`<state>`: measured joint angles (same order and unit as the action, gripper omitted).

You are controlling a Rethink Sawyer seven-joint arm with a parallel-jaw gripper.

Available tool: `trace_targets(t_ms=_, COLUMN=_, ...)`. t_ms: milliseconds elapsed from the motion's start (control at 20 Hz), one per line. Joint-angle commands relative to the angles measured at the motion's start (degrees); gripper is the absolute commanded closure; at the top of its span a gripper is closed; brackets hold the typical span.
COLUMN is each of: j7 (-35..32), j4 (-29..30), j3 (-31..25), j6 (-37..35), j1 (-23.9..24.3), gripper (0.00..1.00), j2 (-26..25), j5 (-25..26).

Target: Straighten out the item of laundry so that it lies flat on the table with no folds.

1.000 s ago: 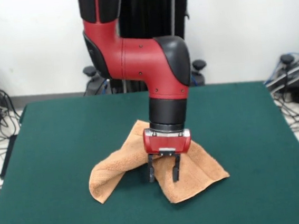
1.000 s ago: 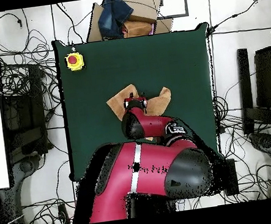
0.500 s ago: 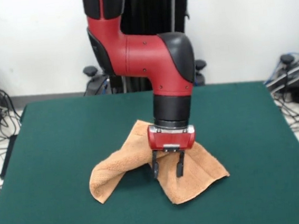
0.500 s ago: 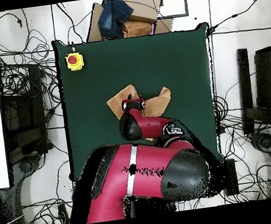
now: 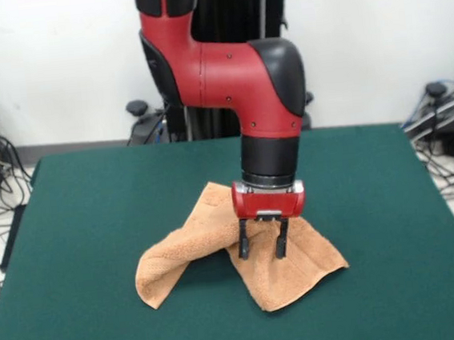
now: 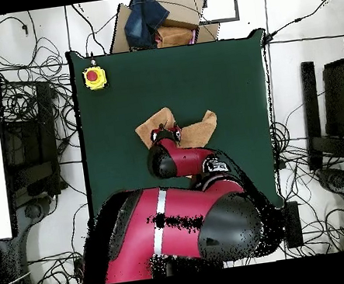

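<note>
The table (image 5: 93, 199) fills most of both views, its dark green top bare apart from a towel and a yellow box with a red button (image 6: 94, 78) near one corner (seen only from overhead). The red and black arm (image 5: 234, 81) reaches down over the middle of the top. Under it, near the table's centre, lies the towel (image 5: 300, 263), peach-orange and crumpled into a rough V: one wing runs toward the front view's lower left, the other toward its lower right, and a fold rises between them. The gripper (image 5: 261, 249) hangs just above that middle fold with its two dark fingers (image 5: 243, 242) spread apart and nothing between them.

The step in hand looks like positioning for a grasp; the cloth is far from flat. Next, I judge, the gripper should descend onto an edge or corner of the folded-over part, pinch a single layer, and drag it outward across the felt so the fold opens
</note>
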<state>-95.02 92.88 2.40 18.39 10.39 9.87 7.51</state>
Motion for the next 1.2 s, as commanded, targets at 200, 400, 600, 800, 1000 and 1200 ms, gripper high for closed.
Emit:
trace_targets(t_ms=200, j7=-7.5, j4=-2.7, j3=-2.4, j6=-4.3, j1=2.1, gripper=0.0, j2=-4.8, j5=0.4)
trace_targets(t_ms=400, j7=-9.0, j4=-3.2, j3=-4.9, j6=-1.1, j1=5.3, gripper=0.0, j2=-5.9, j5=2.1)
trace_targets(t_ms=600, j7=-8.9, j4=-4.2, j3=-6.5, j6=-0.4, j1=6.9, gripper=0.0, j2=-7.2, j5=3.0)
trace_targets(t_ms=800, j7=-8.9, j4=-4.8, j3=-7.3, j6=0.8, j1=7.8, gripper=0.0, j2=-8.5, j5=3.8)
trace_targets(t_ms=1000, j7=-9.0, j4=-4.8, j3=-8.7, j6=1.2, j1=9.0, gripper=0.0, j2=-9.0, j5=4.6)
trace_targets(t_ms=1200, j7=-9.2, j4=-4.2, j3=-8.7, j6=1.5, j1=8.7, gripper=0.0, j2=-8.3, j5=4.5)
